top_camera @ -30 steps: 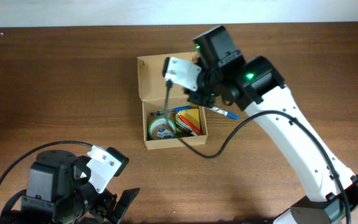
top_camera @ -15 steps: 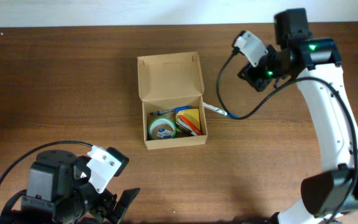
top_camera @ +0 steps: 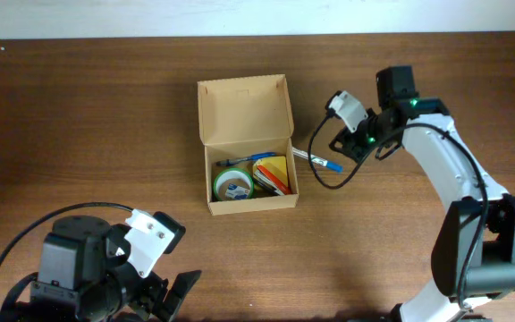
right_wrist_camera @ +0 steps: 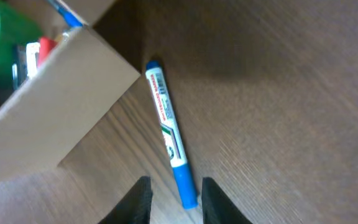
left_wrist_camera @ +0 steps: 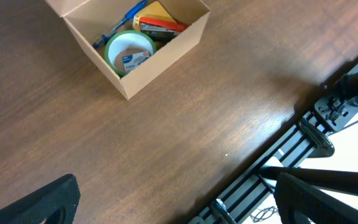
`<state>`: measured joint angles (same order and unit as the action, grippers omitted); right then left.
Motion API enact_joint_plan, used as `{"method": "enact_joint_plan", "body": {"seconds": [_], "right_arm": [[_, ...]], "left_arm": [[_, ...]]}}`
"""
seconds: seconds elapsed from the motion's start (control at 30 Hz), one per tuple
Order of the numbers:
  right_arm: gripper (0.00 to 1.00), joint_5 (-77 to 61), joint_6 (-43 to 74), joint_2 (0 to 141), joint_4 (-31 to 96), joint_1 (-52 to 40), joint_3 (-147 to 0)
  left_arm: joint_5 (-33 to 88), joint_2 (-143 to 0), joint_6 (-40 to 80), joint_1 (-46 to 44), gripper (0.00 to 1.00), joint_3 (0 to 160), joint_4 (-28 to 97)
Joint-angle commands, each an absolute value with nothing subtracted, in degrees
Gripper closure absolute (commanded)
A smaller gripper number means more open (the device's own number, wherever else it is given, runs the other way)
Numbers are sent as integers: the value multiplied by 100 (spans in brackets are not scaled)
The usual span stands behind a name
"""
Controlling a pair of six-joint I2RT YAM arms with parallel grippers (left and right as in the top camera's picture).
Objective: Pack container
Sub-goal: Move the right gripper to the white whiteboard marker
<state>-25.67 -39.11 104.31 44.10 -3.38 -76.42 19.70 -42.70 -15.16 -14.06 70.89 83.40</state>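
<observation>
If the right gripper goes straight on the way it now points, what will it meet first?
Probably the pen lying on the table beside the box; its blue end sits between the open fingers.

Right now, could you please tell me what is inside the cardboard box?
The container holds a green tape roll, a blue pen, a yellow item and something red. Whatever lies beneath them is covered.
</observation>
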Motion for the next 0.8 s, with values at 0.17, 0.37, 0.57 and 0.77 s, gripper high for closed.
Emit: {"method": "enact_joint_plan", "body": {"seconds": [0.17,0.37,0.57,0.77], "right_arm": [[64,-2626,-3911,10442,3664,-515,-6895],[58,-2226,-3911,10466,3247,-788,-6696],[57,-1680,-3892,10591,3052,-1063,-6696],[57,-1584,-3889,10718,2967,-1092,-6696]], "left_arm": [[2071,-4265,-1459,-1409,0,7153,8340],[2071,-4265,-1459,-1409,0,7153,8340],[2071,-4265,-1459,-1409,1,7153,8342],[2071,-4265,-1459,-1409,0,7153,8340]]}}
